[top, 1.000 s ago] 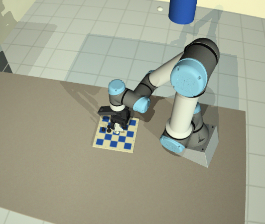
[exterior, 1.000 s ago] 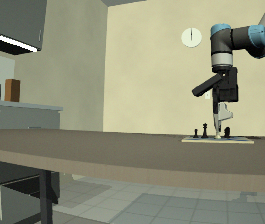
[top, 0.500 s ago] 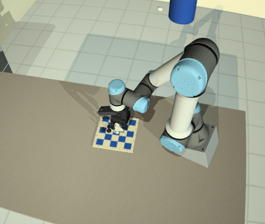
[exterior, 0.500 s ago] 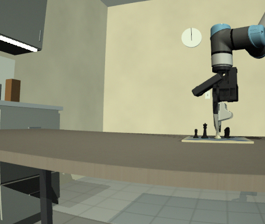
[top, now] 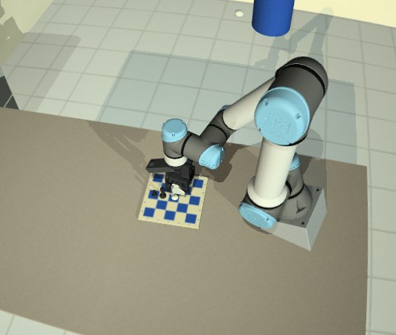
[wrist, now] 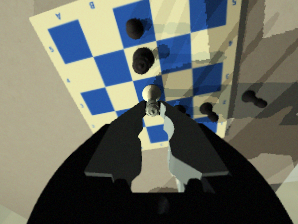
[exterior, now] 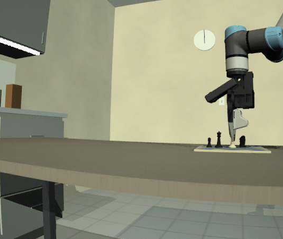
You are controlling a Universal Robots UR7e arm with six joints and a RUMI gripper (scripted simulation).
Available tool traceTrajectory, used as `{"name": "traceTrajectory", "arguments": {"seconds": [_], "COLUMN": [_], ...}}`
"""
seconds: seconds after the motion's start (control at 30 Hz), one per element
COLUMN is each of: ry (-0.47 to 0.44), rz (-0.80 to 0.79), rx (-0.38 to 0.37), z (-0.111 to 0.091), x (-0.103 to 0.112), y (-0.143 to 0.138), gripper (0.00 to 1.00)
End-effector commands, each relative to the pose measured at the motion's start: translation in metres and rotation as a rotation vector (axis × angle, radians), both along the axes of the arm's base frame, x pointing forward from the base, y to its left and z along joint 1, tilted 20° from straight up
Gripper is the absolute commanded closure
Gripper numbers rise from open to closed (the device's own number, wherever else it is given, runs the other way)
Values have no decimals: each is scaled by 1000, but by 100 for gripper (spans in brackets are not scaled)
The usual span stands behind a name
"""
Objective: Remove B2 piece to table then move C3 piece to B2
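Observation:
The blue and cream chessboard (top: 149,213) (exterior: 258,150) (wrist: 70,40) lies flat on the brown table (top: 68,179). My gripper (top: 176,192) (exterior: 232,140) (wrist: 152,101) points straight down over the board. It is shut on the white piece (top: 175,197) (exterior: 232,145) (wrist: 151,93), which stands upright with its base on the board. A small black pawn (top: 154,193) (exterior: 209,142) (wrist: 134,27) and a taller black piece (top: 163,193) (exterior: 218,139) (wrist: 143,60) stand in a row beside it. Another black piece (exterior: 242,141) stands on the far side of the gripper. I cannot read which square the white piece is on.
The arm's base (top: 302,219) is bolted to the table right of the board. Dark shadows of pieces fall across the board's right edge in the wrist view. A counter with tins and a brown box (exterior: 13,96) stands far off to the left.

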State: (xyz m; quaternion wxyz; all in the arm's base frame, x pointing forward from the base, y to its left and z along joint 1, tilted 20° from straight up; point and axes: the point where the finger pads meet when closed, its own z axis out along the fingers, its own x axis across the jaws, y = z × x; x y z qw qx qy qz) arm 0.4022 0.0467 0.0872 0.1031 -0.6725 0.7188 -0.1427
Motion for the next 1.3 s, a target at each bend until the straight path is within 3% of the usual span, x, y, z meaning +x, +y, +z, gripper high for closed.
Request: {"name": "traceTrajectory", "arguments": {"seconds": [0.0, 0.93, 1.27], "ry": [-1, -1, -1], "rz": [0, 0, 0], "rx": [0, 0, 0], "z": [0, 1, 14], "x": [0, 0, -5], "y": [0, 0, 1], "gripper": [100, 100, 100]}}
